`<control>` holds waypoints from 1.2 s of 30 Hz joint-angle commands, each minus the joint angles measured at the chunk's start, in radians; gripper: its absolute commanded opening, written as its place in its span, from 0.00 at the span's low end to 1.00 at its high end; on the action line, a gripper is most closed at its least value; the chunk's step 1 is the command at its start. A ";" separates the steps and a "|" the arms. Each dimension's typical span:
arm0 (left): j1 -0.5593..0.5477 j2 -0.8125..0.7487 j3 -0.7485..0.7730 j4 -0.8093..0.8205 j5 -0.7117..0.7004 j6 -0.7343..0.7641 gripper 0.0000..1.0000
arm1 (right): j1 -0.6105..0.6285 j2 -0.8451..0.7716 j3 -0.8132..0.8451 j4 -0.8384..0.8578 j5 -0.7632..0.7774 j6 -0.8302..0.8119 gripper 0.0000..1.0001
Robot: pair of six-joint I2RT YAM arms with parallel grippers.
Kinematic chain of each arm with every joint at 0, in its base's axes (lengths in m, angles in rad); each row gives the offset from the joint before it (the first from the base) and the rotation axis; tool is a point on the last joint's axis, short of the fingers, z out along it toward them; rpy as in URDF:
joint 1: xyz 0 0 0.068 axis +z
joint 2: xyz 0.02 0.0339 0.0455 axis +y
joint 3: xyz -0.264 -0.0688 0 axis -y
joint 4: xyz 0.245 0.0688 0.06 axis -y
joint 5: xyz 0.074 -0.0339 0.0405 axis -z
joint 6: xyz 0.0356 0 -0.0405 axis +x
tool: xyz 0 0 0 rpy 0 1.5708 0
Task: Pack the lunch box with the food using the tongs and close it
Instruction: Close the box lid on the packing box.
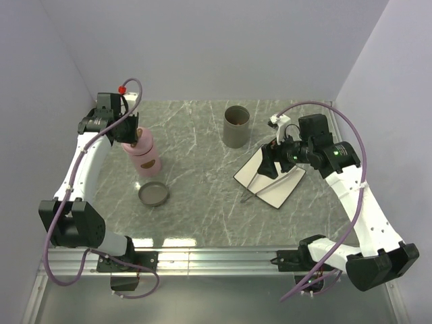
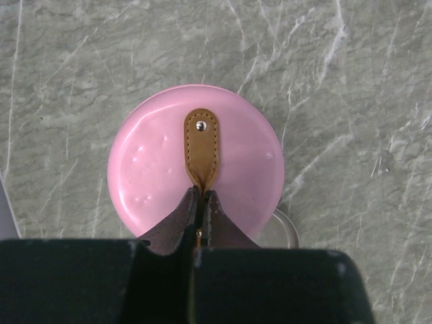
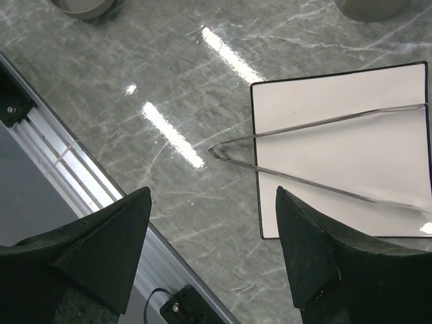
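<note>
tongs (image 3: 317,126) lie in a narrow open v, gripping nothing, arms on the white plate (image 3: 337,81), joined end overhanging it. springy, slick steel, probably light: pinch both arms midway. right gripper (image 3: 212,202) hovers above, spread and empty. left gripper (image 2: 201,202), well apart, clamps the lunch box (image 2: 148,175) strap (image 2: 201,145).

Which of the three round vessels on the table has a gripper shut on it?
The pink lunch box, at the left: the left gripper pinches its brown strap. The tall grey cup and shallow grey dish stand untouched.
</note>
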 commanded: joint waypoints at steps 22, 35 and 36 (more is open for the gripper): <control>0.023 0.073 -0.089 0.057 0.089 0.025 0.00 | -0.007 0.004 -0.020 0.002 -0.029 -0.004 0.81; 0.107 0.088 -0.012 -0.019 0.222 0.014 0.00 | -0.007 0.007 -0.025 -0.001 -0.042 -0.007 0.81; 0.107 0.093 0.002 -0.042 0.224 0.014 0.00 | -0.005 0.008 -0.025 -0.001 -0.044 -0.007 0.82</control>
